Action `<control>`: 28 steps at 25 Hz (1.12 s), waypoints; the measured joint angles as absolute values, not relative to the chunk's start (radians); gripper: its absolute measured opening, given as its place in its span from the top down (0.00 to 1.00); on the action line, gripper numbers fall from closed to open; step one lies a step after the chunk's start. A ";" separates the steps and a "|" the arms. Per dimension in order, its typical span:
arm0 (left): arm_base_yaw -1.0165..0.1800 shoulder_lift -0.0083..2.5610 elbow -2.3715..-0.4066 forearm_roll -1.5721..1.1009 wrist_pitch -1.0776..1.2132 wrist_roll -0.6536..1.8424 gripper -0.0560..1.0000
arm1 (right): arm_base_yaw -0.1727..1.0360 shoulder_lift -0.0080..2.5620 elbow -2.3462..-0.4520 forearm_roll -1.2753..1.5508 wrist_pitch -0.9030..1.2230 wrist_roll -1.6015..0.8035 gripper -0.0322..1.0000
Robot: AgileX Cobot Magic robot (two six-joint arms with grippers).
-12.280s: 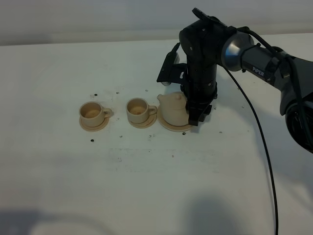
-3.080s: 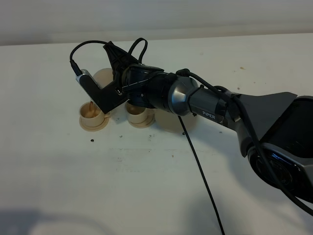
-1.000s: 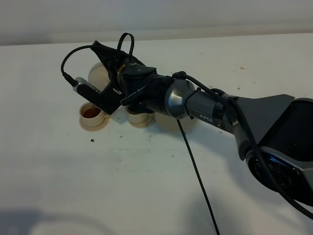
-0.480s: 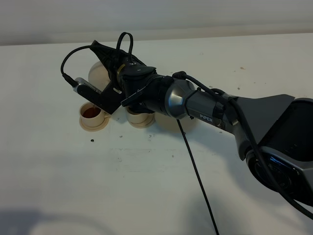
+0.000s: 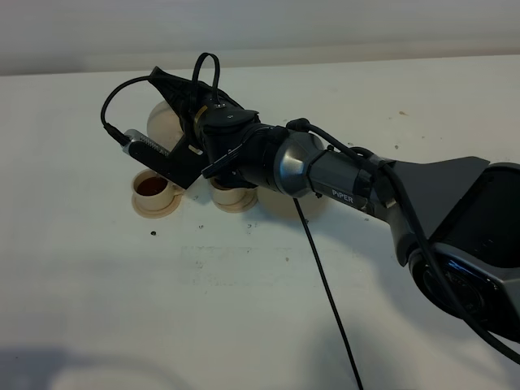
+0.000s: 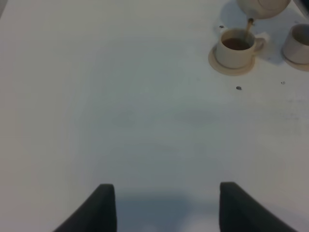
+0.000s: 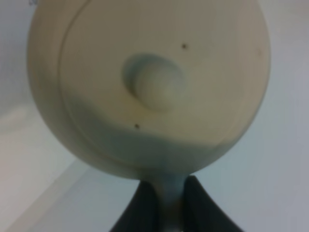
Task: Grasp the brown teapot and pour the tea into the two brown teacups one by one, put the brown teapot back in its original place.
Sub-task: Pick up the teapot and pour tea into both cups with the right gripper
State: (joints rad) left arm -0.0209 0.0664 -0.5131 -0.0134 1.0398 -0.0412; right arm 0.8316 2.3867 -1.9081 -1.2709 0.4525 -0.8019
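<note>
Overhead, the right arm (image 5: 341, 175) reaches across the white counter (image 5: 244, 309) to the left side. It carries the brown teapot (image 5: 165, 122) tilted above the leftmost teacup (image 5: 152, 188), which holds dark tea and sits on its small saucer (image 5: 150, 209). The second teacup (image 5: 230, 196) stands just to the right on its own saucer, half hidden under the wrist. Beside that, the wider saucer (image 5: 276, 209) lies partly under the arm. How the pot is gripped cannot be made out from up here.

From the left wrist, the left fingers (image 6: 104, 210) stand wide apart with nothing between them, over the counter and well apart from the cups. Farther off, a thin brown stream (image 6: 249, 26) falls from the teapot into the leftmost teacup. The second teacup shows at the picture's edge.

From the right wrist, the teapot's lid and knob (image 7: 157, 84) fill the picture. The right fingers (image 7: 140, 208) are clamped tight on its loop handle (image 7: 166, 198).
</note>
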 joint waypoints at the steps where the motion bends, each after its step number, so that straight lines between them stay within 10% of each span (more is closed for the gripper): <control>1: -0.021 0.066 -0.513 -0.013 1.040 -0.041 0.50 | 0.832 2.387 -1.908 -1.271 0.452 -0.802 0.85; 28: -0.021 0.066 -0.513 -0.013 1.040 -0.042 0.50 | 0.832 2.358 -1.908 -0.825 0.586 -0.642 0.85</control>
State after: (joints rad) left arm -0.0209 0.0664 -0.5131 -0.0134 1.0398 -0.0421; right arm 0.8324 2.3577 -1.9081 -0.8254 0.5856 -0.6415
